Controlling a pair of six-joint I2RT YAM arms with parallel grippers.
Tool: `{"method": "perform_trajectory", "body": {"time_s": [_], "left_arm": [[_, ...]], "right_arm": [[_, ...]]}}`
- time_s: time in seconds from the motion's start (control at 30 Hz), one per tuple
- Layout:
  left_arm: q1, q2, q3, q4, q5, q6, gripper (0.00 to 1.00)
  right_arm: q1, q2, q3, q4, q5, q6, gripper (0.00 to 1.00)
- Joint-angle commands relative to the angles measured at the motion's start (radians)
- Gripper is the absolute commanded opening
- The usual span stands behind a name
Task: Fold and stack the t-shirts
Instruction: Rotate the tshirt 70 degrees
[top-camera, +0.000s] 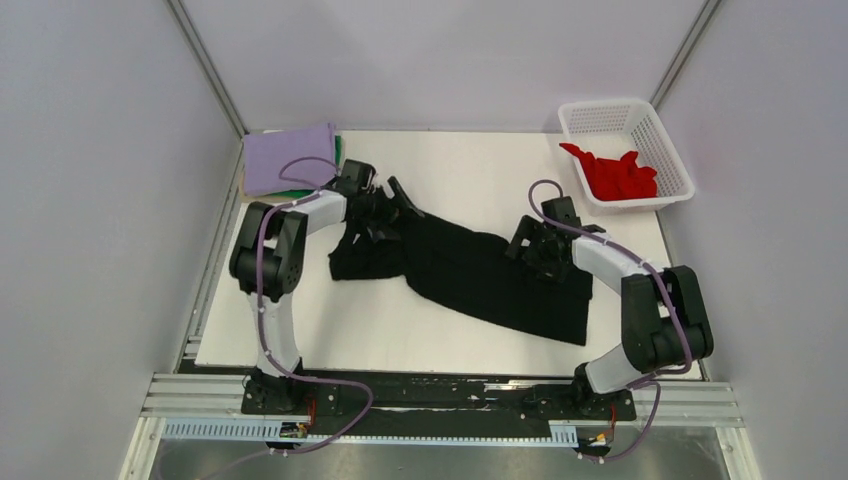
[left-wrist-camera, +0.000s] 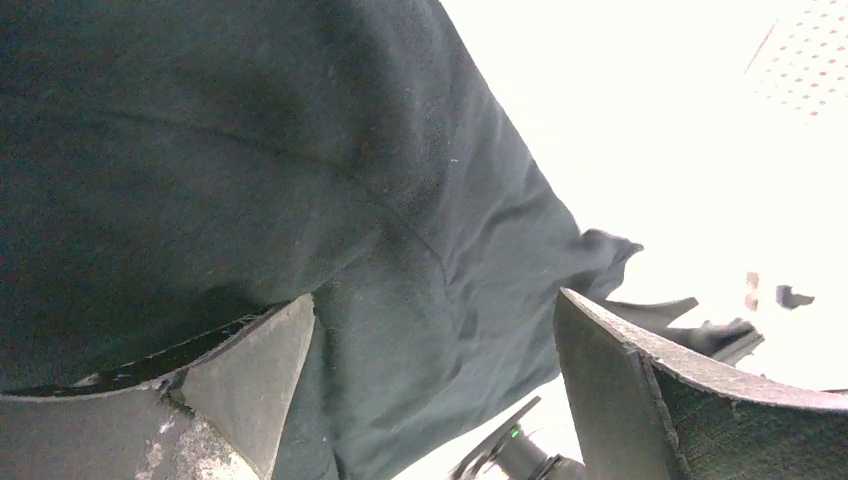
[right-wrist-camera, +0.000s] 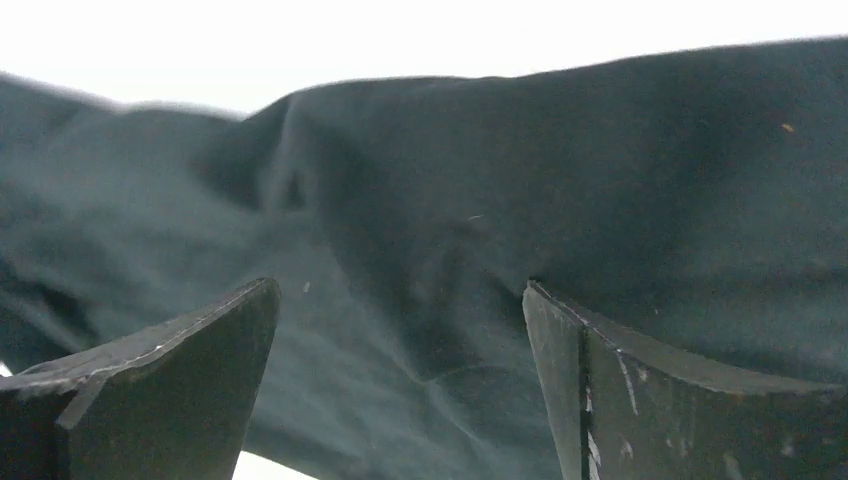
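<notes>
The left arm (top-camera: 275, 262) and right arm (top-camera: 655, 312) are built alike: bulky black joint housings joined by smooth white link shells, black again just behind the fingers. A pale purple cable (top-camera: 262, 300) loops loosely along each arm, from behind the fingers to the far end, where a black base plate (top-camera: 268, 396) carries it. The left fingers (left-wrist-camera: 250, 385) are flat, dark wedges with worn grey faces and chipped, pale edges. The right fingers (right-wrist-camera: 640, 395) are black wedges with fine light scratches.
</notes>
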Motion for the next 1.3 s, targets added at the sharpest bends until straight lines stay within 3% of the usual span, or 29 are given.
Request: {"method": "perform_trajectory", "body": {"time_s": [0.0, 0.1, 0.17, 0.3, 0.5, 0.63, 0.87, 1.03, 1.1, 1.17, 1.27], "left_arm": [[0.008, 0.268, 0.269, 0.038, -0.179, -0.003, 1.0], [0.008, 0.475, 0.548, -0.014, -0.174, -0.029, 1.0], [0.007, 0.606, 0.829, -0.053, -0.133, -0.046, 1.0], [0.002, 0.818, 1.149, -0.032, -0.029, -0.078, 1.0], [-0.034, 0.949, 1.264, 0.335, 0.071, -0.19, 1.0], [-0.047, 0.994, 1.357, 0.411, 0.123, -0.159, 1.0], [-0.044, 0.845, 1.355, 0.329, 0.198, -0.008, 1.0], [-0.055, 0.6, 1.229, 0.152, 0.264, 0.157, 1.0], [-0.076, 0.445, 1.106, 0.027, 0.227, 0.291, 1.0], [-0.116, 0.212, 0.94, -0.093, 0.114, 0.426, 1.0], [-0.194, 0.01, 0.643, -0.251, -0.116, 0.569, 1.0]], "right_arm": [[0.034, -0.046, -0.085, 0.004, -0.203, 0.026, 1.0], [0.099, -0.07, -0.105, -0.001, -0.288, 0.033, 1.0], [0.163, -0.075, -0.114, -0.006, -0.367, 0.04, 1.0], [0.318, -0.063, -0.102, -0.006, -0.431, 0.009, 1.0], [0.439, -0.009, -0.016, -0.003, -0.403, -0.039, 1.0], [0.441, -0.033, 0.019, -0.005, -0.369, -0.048, 1.0], [0.418, -0.182, 0.06, -0.053, -0.119, -0.001, 1.0], [0.278, -0.273, 0.043, -0.078, -0.151, 0.055, 1.0], [0.209, -0.305, 0.015, -0.091, -0.161, 0.061, 1.0], [0.145, -0.338, -0.016, -0.104, -0.169, 0.052, 1.0], [0.07, -0.387, -0.047, -0.147, -0.169, 0.035, 1.0]]}}
